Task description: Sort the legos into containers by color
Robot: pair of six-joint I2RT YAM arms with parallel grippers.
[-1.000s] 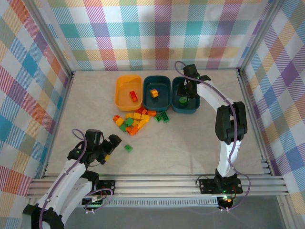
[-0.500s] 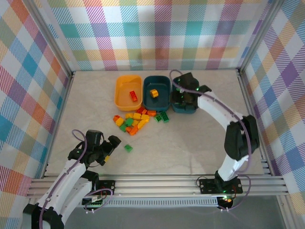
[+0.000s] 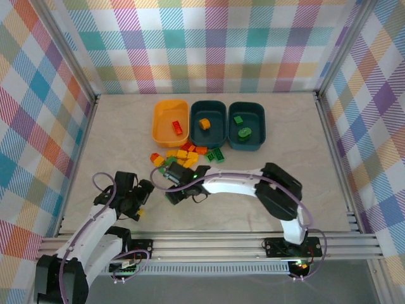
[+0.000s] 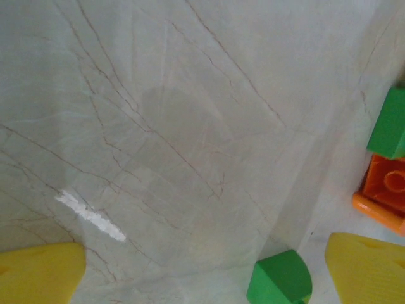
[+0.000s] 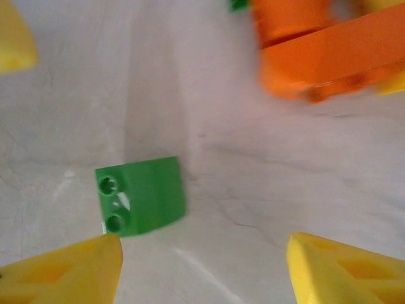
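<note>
The right gripper (image 5: 202, 278) hangs low over the table (image 5: 266, 164), jaws apart and empty. A single green lego (image 5: 140, 196) lies just ahead of its fingertips (image 5: 69, 269), nearer one than the other. The left gripper (image 4: 202, 272) also gapes wide, holding nothing.
</note>
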